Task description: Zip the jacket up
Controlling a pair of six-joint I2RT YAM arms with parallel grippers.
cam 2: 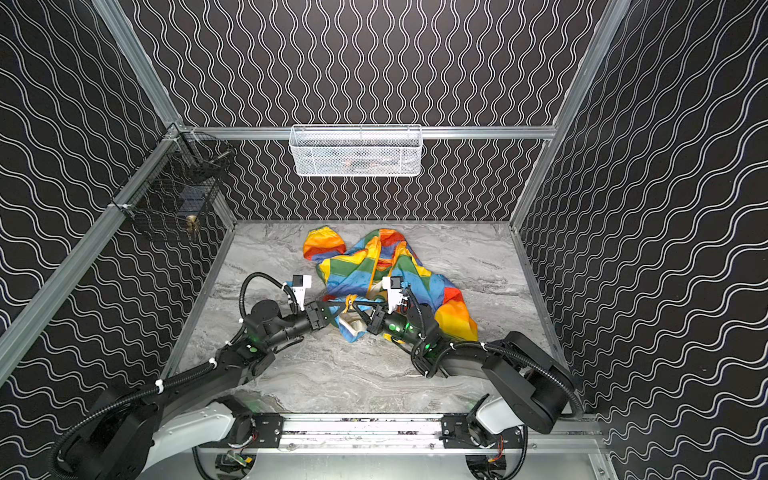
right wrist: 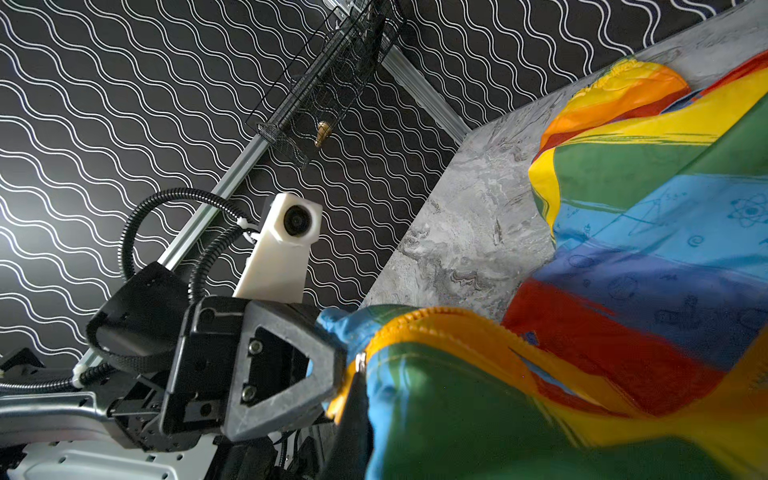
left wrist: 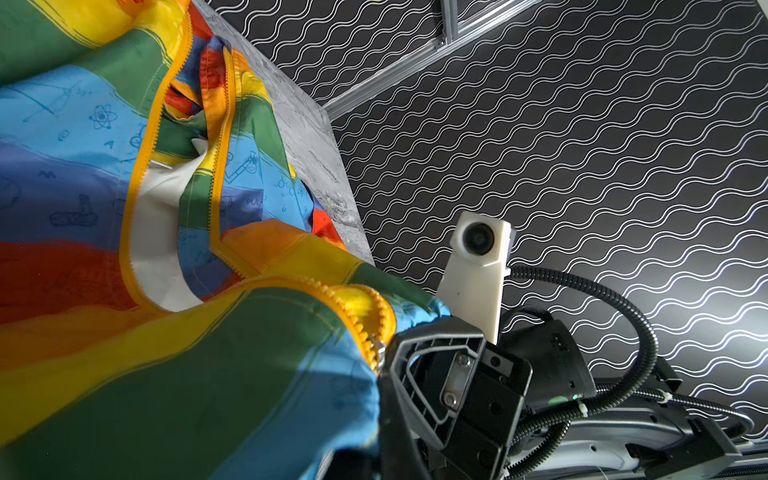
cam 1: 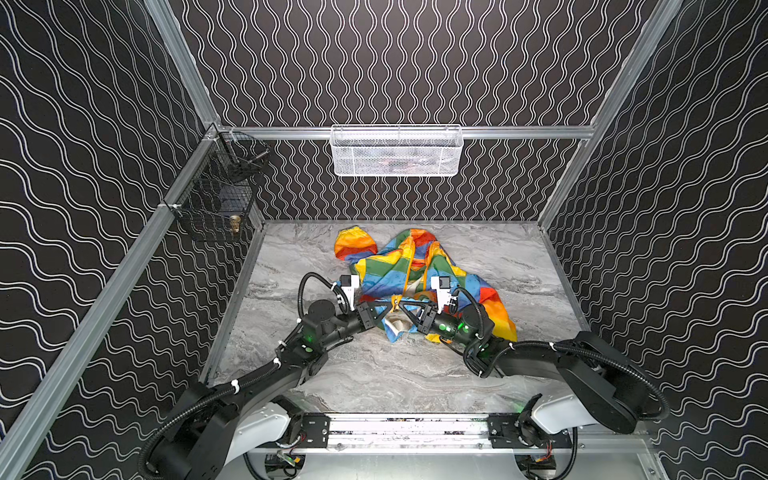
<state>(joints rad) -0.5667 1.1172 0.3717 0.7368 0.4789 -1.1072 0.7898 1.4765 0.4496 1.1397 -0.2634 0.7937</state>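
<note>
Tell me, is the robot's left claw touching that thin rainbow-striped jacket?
Touching. The right wrist view shows the left gripper shut on the thin rainbow-striped jacket, blue fabric bunched against its tip.

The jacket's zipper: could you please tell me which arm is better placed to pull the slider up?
Probably right: the right end effector is shut at the metal slider, while the left end effector pinches the jacket hem beside it, ready to anchor.

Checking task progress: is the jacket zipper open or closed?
Open. In the left wrist view the two orange zipper bands of the jacket lie apart, with white lining showing between them.
</note>
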